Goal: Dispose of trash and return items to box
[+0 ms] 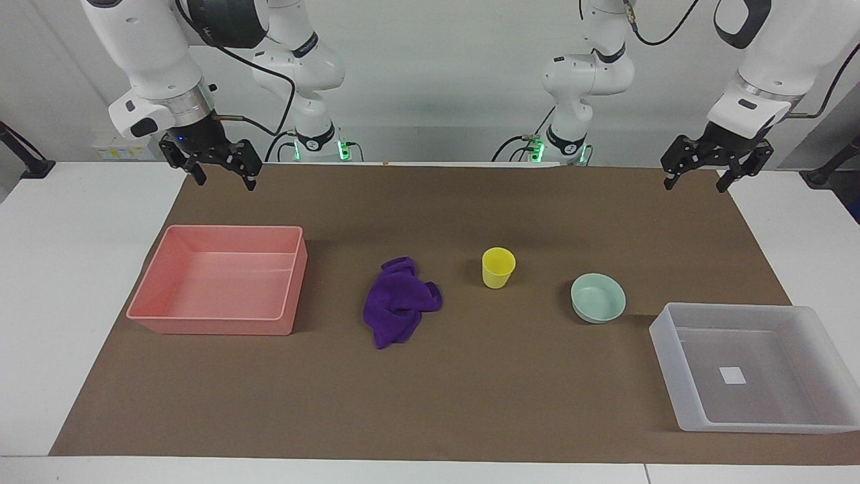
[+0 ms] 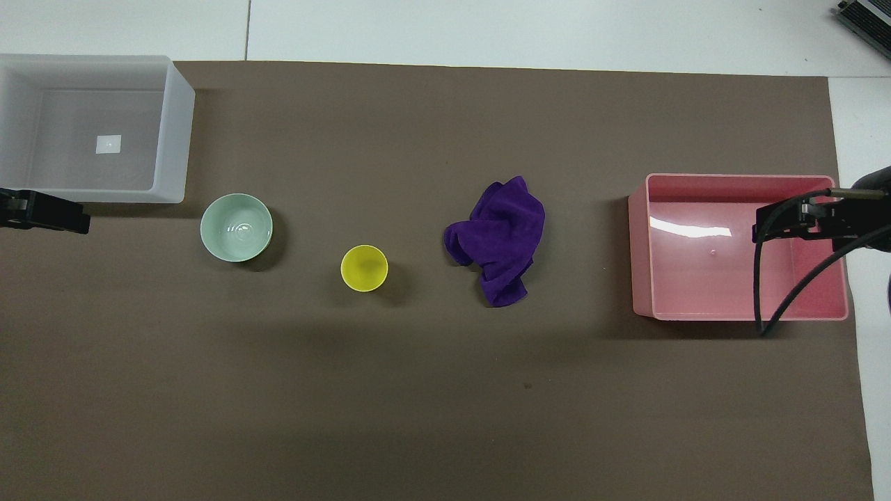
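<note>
The purple cloth (image 1: pixel 401 302) (image 2: pixel 501 240) lies crumpled on the brown mat, mid-table. The yellow cup (image 1: pixel 498 267) (image 2: pixel 364 268) stands upright beside it, toward the left arm's end. The mint-green bowl (image 1: pixel 598 298) (image 2: pixel 237 227) sits between the cup and the translucent box (image 1: pixel 685 396) (image 2: pixel 177 132), which is empty with a white label on its base. My right gripper (image 1: pixel 226 181) (image 2: pixel 790 219) hangs open and empty in the air at the right arm's end. My left gripper (image 1: pixel 695 186) (image 2: pixel 52 214) hangs open and empty at the left arm's end. Both arms wait.
An empty pink rectangular bin (image 1: pixel 144 296) (image 2: pixel 640 243) stands at the right arm's end of the mat, beside the cloth. The brown mat (image 1: pixel 470 390) covers most of the white table. A black cable (image 2: pixel 779 306) hangs from the right arm over the bin.
</note>
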Motion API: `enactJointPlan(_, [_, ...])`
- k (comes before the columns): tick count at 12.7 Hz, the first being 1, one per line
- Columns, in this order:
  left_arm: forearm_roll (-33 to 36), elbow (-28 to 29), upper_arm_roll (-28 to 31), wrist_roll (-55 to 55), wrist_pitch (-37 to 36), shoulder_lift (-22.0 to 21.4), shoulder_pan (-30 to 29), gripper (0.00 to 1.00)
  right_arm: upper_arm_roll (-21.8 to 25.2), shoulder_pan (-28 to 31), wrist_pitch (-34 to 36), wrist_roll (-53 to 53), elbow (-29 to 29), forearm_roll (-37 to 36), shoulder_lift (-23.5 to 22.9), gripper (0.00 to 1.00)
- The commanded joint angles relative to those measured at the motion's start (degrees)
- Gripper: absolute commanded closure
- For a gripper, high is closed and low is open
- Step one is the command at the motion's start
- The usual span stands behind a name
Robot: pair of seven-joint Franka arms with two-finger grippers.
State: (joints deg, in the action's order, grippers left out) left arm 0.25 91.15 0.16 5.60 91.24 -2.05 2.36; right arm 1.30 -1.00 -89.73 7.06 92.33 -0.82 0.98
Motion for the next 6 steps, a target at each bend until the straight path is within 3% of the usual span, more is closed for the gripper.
enactJointPlan(1, [0.11, 1.66, -0.07, -0.24, -0.45, -1.64, -0.34, 0.00, -0.51, 1.00, 0.61, -1.61, 0.75, 0.29, 0.78, 0.00])
enactJointPlan(6, [0.19, 1.57, -0.24, -0.33, -0.45, -1.64, -0.16, 0.00, -0.51, 1.00, 0.61, -1.61, 0.75, 0.29, 0.78, 0.00])
